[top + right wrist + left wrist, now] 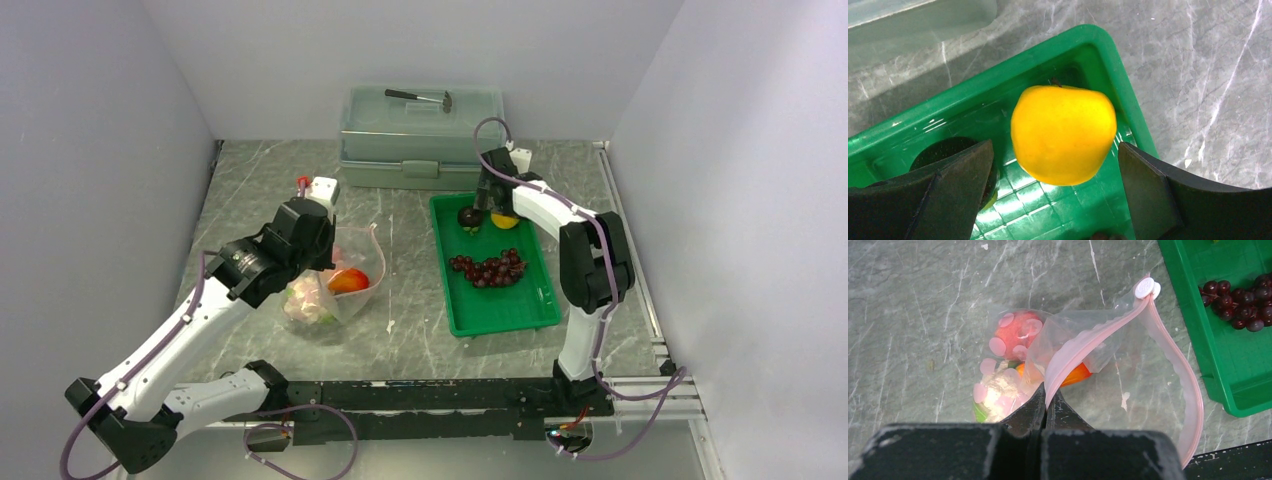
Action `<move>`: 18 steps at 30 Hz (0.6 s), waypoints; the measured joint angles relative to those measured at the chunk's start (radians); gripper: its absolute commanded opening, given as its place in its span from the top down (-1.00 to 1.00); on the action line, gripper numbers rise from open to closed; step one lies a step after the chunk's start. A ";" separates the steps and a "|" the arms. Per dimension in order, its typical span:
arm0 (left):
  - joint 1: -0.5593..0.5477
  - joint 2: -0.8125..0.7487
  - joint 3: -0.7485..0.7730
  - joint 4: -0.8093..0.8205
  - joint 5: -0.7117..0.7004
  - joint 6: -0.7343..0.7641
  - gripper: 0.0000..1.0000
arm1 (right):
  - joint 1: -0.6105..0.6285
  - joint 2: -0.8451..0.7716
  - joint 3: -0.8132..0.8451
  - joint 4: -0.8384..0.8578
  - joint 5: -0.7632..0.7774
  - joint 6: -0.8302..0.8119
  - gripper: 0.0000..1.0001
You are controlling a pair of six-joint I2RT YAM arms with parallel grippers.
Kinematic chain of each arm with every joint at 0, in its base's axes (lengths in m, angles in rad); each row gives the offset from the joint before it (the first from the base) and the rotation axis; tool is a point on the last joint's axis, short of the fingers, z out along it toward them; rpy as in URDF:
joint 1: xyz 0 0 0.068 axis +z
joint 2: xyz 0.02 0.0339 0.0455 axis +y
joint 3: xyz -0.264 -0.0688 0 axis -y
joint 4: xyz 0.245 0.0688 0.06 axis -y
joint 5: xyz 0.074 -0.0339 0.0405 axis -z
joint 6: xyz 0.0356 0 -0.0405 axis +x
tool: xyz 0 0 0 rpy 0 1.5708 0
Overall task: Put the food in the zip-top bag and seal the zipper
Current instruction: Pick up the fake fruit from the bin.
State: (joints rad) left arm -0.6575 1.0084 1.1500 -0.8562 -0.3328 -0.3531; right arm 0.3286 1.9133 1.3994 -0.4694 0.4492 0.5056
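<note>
A clear zip-top bag (335,285) (1068,347) with a pink zipper strip lies on the table left of the green tray (500,310). It holds a red fruit (1015,335), an orange piece (1075,376) and a pale item (998,392). My left gripper (1047,392) is shut on the bag's zipper edge, and the mouth gapes toward the tray. The white slider (1146,288) sits at the strip's far end. My right gripper (1055,165) (492,205) is open over the tray's far end, its fingers on either side of a yellow fruit (1063,134) (505,221). A dark round fruit (469,216) (943,150) lies beside it.
Dark red grapes (490,268) (1240,302) lie in the middle of the tray. A grey-green lidded box (420,135) with a hammer (420,97) on top stands at the back. White walls close in both sides.
</note>
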 measured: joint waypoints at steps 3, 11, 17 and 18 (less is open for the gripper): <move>0.002 0.004 0.000 0.000 0.000 0.000 1.00 | -0.002 0.014 0.010 0.006 0.006 0.000 -0.96; 0.002 0.008 0.000 0.000 0.000 0.000 1.00 | -0.002 0.039 0.010 0.008 0.018 0.000 -0.59; 0.002 0.009 0.000 0.000 0.003 0.000 1.00 | -0.005 0.039 0.010 0.023 0.017 -0.002 -0.02; 0.002 0.009 0.000 0.000 0.003 0.000 1.00 | -0.005 0.039 0.010 0.024 0.016 -0.005 0.06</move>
State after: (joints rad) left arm -0.6556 1.0172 1.1496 -0.8558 -0.3294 -0.3531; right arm 0.3241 1.9518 1.4090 -0.4454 0.4652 0.5011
